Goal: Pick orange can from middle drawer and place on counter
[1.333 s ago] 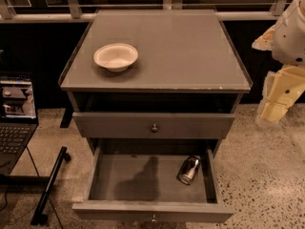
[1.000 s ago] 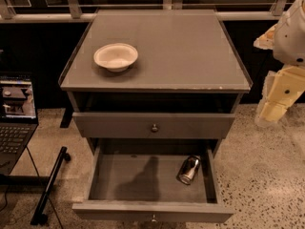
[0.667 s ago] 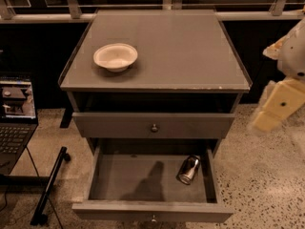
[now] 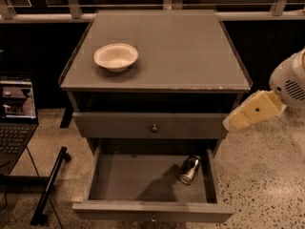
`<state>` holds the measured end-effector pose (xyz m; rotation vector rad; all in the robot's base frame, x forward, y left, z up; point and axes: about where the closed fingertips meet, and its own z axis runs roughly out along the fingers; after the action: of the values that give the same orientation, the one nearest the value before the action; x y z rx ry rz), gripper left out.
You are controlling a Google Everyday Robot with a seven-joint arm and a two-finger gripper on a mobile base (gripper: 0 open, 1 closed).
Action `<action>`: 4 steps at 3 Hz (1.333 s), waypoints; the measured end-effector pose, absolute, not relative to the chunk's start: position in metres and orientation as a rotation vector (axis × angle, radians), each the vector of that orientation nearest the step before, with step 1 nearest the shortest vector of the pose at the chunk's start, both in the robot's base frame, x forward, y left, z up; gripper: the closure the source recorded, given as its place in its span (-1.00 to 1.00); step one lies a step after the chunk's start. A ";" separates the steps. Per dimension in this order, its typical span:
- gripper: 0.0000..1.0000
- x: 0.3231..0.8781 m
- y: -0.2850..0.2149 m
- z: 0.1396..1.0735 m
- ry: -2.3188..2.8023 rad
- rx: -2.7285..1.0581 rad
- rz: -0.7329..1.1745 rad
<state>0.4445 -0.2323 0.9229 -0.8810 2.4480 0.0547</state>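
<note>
The orange can (image 4: 189,169) lies on its side in the right part of the open middle drawer (image 4: 152,211), one silvery end facing the front. The counter (image 4: 181,46) is the grey cabinet top above it. My gripper (image 4: 233,121) is at the end of a white arm link, beside the cabinet's right edge, level with the closed upper drawer. It is above and to the right of the can and apart from it.
A white bowl (image 4: 116,57) sits on the counter's left part. The upper drawer (image 4: 154,127) is closed. An open laptop (image 4: 14,113) stands at the left. A black bar (image 4: 50,185) lies on the speckled floor at the lower left.
The arm has swung down and to the left, bringing the gripper closer to the cabinet's right side. Can, drawers and bowl have not moved.
</note>
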 end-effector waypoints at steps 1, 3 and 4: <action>-1.00 0.446 -0.231 0.925 2.478 -0.770 0.083; -1.00 0.451 -0.232 0.916 2.466 -0.627 0.129; -1.00 0.467 -0.217 0.865 2.485 -0.341 0.292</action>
<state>0.4671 -0.2171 0.8650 -0.3405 2.4847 0.2920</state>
